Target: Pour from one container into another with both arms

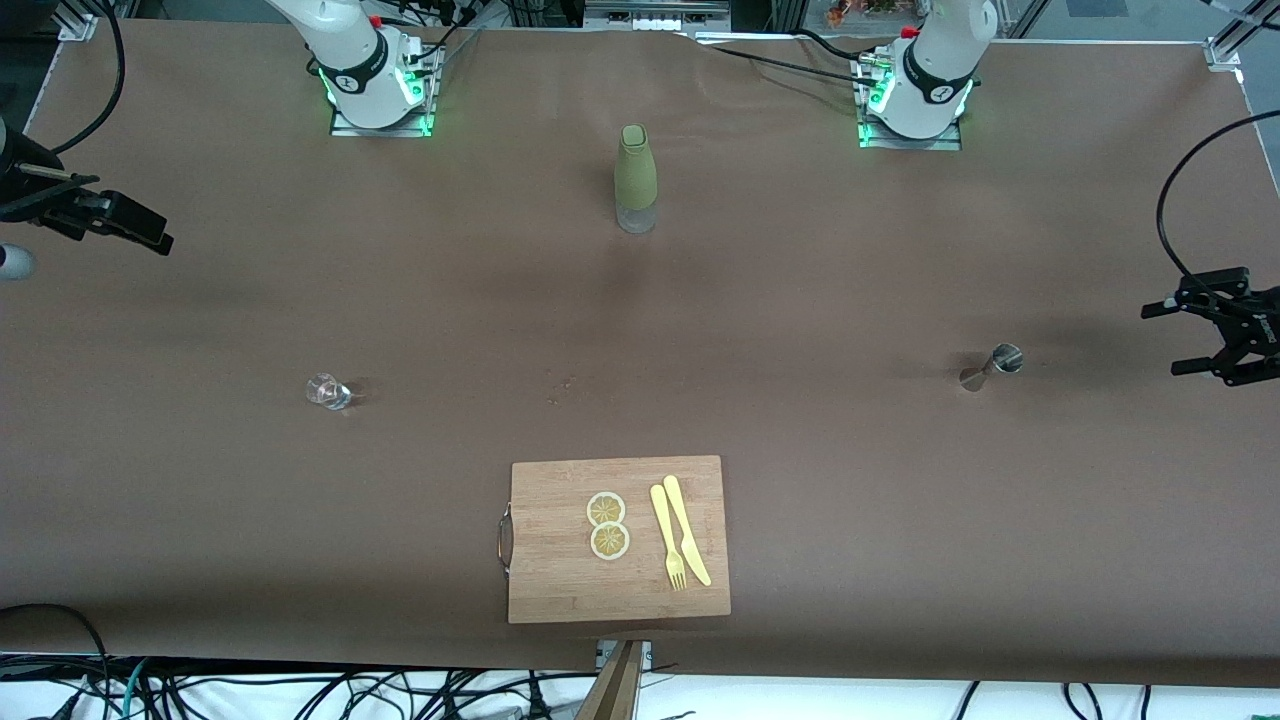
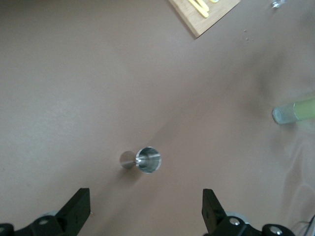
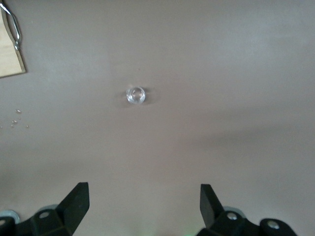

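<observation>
The left gripper [image 2: 145, 211] hangs in the air with its jaws spread wide and nothing between them, out over the left arm's end of the table [image 1: 800, 300]; in its wrist view a small metal jigger [image 2: 147, 160] stands upright on the table almost directly below and just ahead of the gap between the fingers. That jigger looks stiff, light and smooth-walled, likely slippery, so a hold across its narrow waist seems safest. Farther out from this gripper stands the green bottle [image 1: 634, 178], upright near the middle of the table between the two bases; it looks rigid and heavier, best taken around the body. The right gripper [image 3: 144, 209] is likewise wide open and empty, hovering over the right arm's end of the table, with a small clear glass [image 3: 135, 95] on the table well ahead of its fingers; that glass is probably fragile and slick, so grip its wall gently. A wooden cutting board [image 1: 560, 570] with lemon slices [image 1: 607, 525] lies apart from both.
</observation>
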`<action>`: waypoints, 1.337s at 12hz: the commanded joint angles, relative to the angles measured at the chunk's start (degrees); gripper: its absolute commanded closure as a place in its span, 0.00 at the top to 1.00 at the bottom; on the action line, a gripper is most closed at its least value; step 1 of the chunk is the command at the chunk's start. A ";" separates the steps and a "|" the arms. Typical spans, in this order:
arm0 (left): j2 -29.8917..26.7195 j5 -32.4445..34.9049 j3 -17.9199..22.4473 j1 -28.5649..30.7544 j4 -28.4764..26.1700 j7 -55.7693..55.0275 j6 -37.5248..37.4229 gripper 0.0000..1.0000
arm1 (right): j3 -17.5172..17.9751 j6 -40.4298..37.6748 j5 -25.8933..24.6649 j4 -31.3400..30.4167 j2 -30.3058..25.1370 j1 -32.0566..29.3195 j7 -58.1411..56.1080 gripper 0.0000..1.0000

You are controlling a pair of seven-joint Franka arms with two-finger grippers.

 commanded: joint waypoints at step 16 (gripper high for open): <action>-10.63 26.26 -15.86 -11.18 -0.59 -58.52 0.42 1.00 | 0.27 1.68 0.63 0.25 1.01 0.26 -1.34 1.00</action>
